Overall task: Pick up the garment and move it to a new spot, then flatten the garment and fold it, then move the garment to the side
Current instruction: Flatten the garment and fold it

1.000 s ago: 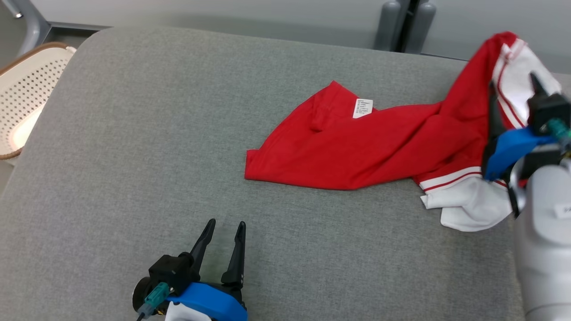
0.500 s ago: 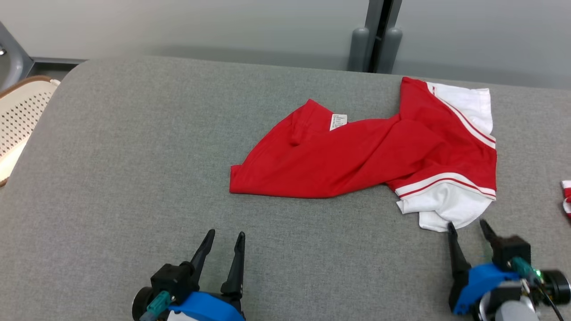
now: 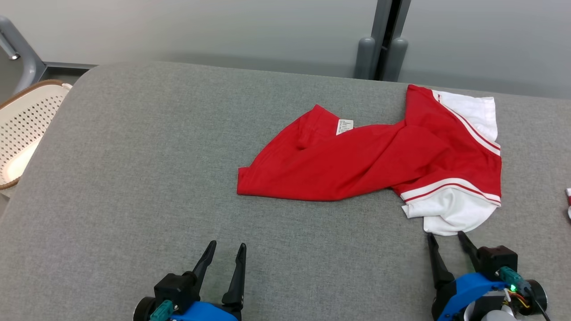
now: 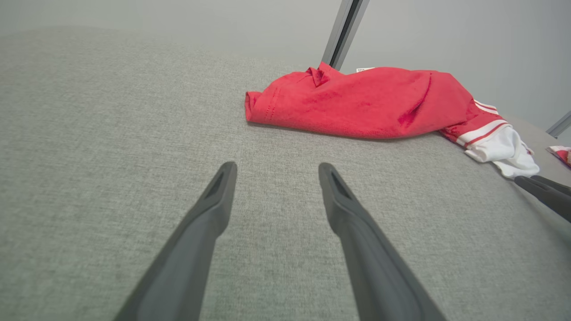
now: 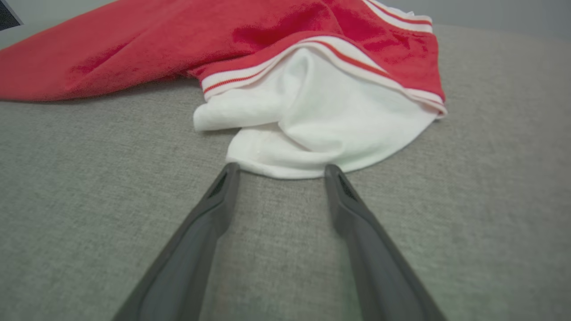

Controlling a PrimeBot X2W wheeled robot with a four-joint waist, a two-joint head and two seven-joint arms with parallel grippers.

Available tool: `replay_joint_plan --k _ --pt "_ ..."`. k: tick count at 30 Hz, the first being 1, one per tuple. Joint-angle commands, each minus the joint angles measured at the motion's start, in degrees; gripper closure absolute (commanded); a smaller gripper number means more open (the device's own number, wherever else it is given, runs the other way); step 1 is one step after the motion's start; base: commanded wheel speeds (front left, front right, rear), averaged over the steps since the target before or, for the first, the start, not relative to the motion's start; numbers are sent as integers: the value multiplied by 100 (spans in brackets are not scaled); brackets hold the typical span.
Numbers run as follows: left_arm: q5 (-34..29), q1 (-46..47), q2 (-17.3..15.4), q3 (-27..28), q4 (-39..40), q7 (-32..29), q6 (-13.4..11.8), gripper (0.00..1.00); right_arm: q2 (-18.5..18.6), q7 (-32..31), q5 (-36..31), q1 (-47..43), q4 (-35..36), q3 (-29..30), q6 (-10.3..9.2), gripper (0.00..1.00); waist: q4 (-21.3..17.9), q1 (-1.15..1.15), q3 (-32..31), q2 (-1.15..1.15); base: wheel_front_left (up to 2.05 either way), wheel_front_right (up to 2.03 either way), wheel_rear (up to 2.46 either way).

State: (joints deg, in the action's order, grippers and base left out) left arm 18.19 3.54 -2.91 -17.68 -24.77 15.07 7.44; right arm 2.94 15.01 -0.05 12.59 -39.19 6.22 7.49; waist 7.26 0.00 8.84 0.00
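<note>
Right gripper point(image 3: 444, 234) first: both fingers are spread wide with nothing between them. The tips sit right at the near white hem point(image 3: 450, 214) of the garment point(image 3: 357, 165). In the right wrist view the gripper point(image 5: 281, 166) frames that hem point(image 5: 285, 165) from either side, but I honestly can't tell if the tips are touching the cloth or are just short of it.

Left gripper point(image 3: 228, 243) is the same deal, wide open and empty. It's over bare fabric, well apart from the garment's near left corner point(image 3: 241, 187). From the left wrist view there's a clear stretch between its gripper point(image 4: 277, 166) and the red hem point(image 4: 258, 107).

The garment itself is rumpled and lies on the right half of the grey padded surface point(image 3: 134, 178). The red body runs left to that corner, and the white parts with red stripes are bunched at the right end, one near and one far. A small label point(image 3: 344, 126) faces up along the far side.

For room, the whole left half of the surface is bare, and so is the near strip between the two grippers. The garment's far right corner comes close to the back edge, where two grey posts point(image 3: 379, 51) stand just behind. A perforated basket point(image 3: 22, 125) sits off the rounded left edge. A small red-and-white scrap point(image 3: 568, 200) shows at the right border, apart from the garment.
</note>
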Motion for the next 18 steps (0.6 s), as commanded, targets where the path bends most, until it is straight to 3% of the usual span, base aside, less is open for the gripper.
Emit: replay_joint_plan --k 1,7,14,15,16,18 --pt "-4 15 1 -23 9 14 5 0 3 21 100 71 68 -129 -1 0 36 0 11 0 0 0 0" --pt "16 38 1 -19 20 14 5 0 2 21 238 110 147 -353 0 0 97 0 46 0 0 0 0" --pt "30 59 1 25 -5 14 5 0 5 21 -248 140 99 -339 0 0 103 0 108 0 0 0 0" --pt "31 70 1 27 -13 14 5 0 4 18 -340 164 -11 -304 -1 53 100 0 122 0 0 0 0" --pt "31 84 1 28 -19 14 5 0 5 5 -369 185 -136 -258 -1 80 97 0 135 0 0 0 0" --pt "39 119 2 25 -27 14 5 0 5 -3 -446 259 -337 -235 -1 100 95 0 170 0 0 0 0"
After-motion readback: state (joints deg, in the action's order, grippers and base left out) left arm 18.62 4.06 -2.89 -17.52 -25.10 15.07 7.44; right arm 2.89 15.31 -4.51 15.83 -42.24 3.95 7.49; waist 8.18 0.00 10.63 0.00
